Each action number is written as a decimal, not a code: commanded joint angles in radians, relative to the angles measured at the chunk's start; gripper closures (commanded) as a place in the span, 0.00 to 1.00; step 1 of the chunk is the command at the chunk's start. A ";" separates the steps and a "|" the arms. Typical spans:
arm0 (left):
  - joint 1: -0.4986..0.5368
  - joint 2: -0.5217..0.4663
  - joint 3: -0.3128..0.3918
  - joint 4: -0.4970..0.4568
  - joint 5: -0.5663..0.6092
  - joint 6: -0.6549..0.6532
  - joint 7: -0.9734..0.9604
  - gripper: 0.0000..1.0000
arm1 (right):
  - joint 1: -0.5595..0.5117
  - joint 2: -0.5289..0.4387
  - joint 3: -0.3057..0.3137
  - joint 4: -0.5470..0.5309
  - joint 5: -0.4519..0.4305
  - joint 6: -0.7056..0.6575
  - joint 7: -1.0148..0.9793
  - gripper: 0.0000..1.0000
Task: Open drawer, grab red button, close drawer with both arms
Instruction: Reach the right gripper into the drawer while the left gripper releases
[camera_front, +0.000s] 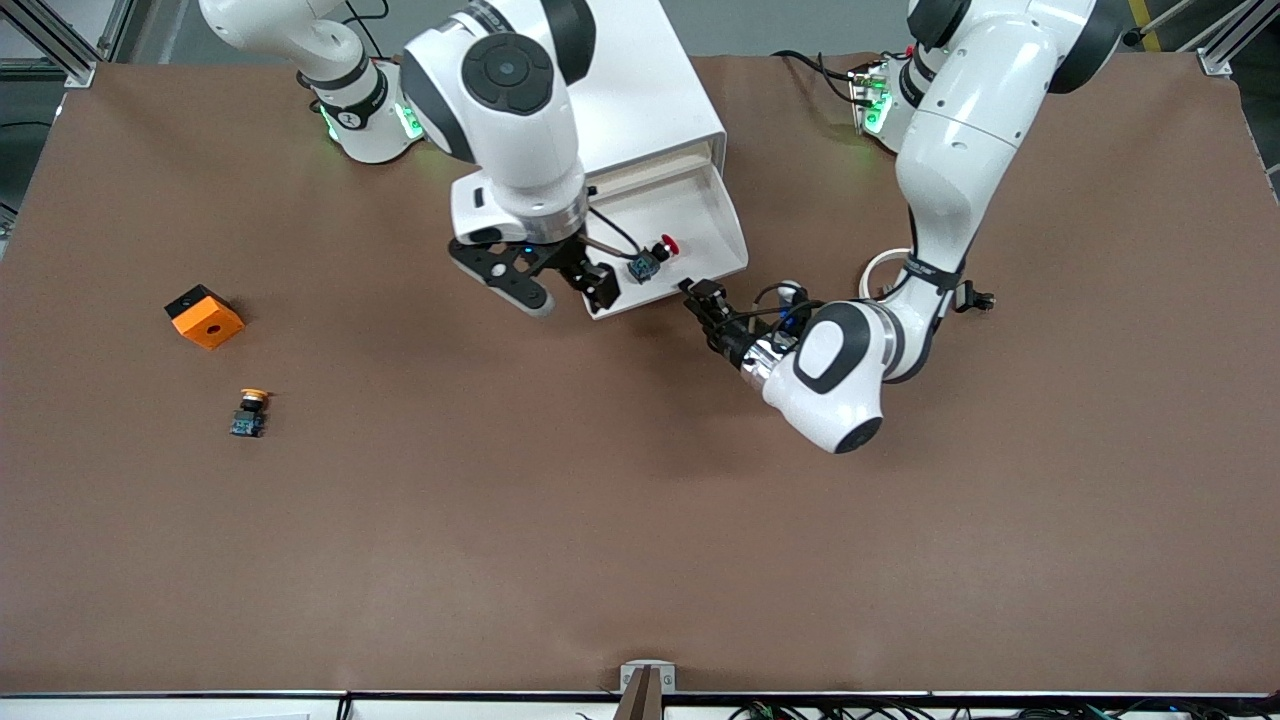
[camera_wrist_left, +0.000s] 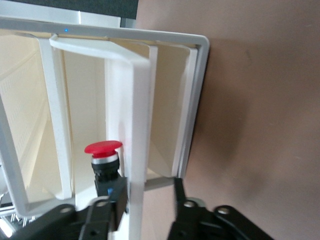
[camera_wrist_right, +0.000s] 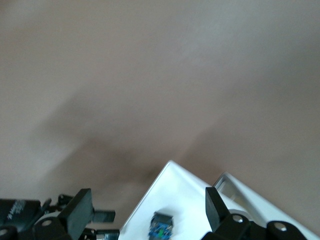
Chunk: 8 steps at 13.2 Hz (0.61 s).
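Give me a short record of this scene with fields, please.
drawer: pulled out of the cabinet
button: red cap, lying in the drawer
left gripper: at the drawer's front edge, fingers on both sides of the front panel, slightly apart
right gripper: open, over the drawer beside the button
yellow button: on the table toward the right arm's end
orange cube: near the yellow button

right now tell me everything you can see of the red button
The red button is tiny: a round red cap on a black collar over a black-and-blue blocky body, plastic by its look. It rests inside the pulled-out drawer. The right gripper hovers over it with jaws open; nothing grips it.
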 joint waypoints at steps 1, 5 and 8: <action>0.023 0.002 0.002 0.047 0.010 -0.012 0.005 0.00 | 0.058 0.062 -0.011 0.027 0.033 0.058 0.109 0.00; 0.060 -0.008 0.002 0.117 0.153 -0.015 0.005 0.00 | 0.119 0.146 -0.011 0.018 0.039 0.074 0.169 0.00; 0.086 -0.018 0.000 0.179 0.316 -0.018 0.016 0.00 | 0.149 0.160 -0.011 -0.008 0.040 0.074 0.286 0.00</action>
